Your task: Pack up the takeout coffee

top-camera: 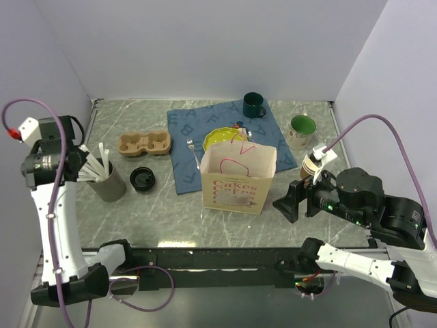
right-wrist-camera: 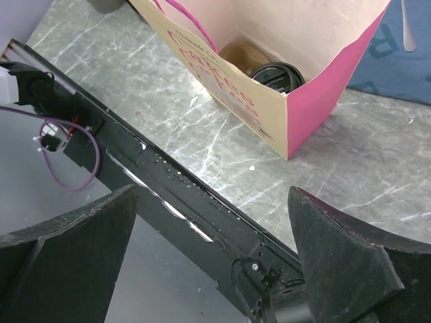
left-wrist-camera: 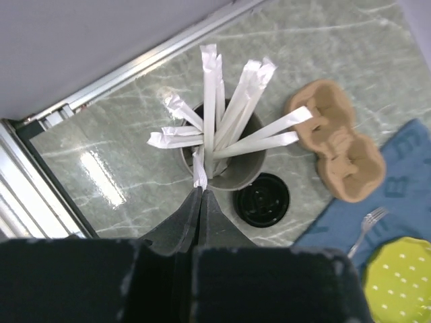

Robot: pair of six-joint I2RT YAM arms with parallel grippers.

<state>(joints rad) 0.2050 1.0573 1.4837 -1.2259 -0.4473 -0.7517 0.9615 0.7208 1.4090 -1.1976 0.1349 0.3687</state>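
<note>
The takeout coffee [right-wrist-camera: 269,73], a brown paper cup with a black lid, lies inside the paper bag [right-wrist-camera: 229,94]; in the top view the bag [top-camera: 239,179] stands mid-table and hides the cup. My right gripper [right-wrist-camera: 212,192] is open with nothing between its fingers. It hovers over the table's near edge, right of the bag, where the top view also shows that gripper [top-camera: 290,201]. At the far left my left gripper [left-wrist-camera: 202,192] is shut on a white wrapped straw [left-wrist-camera: 200,171] that sticks out of a grey cup of straws [left-wrist-camera: 232,176]. From above, this gripper [top-camera: 89,169] sits just left of the straw cup [top-camera: 108,184].
A loose black lid [top-camera: 142,178] lies beside the straw cup, with a brown cup carrier [top-camera: 143,143] behind it. A blue cloth [top-camera: 184,137] holds a fork [top-camera: 193,152], a green plate [top-camera: 222,137] and a dark green mug [top-camera: 253,104]. A light green mug [top-camera: 301,130] and stacked tan cups [top-camera: 311,167] stand at right.
</note>
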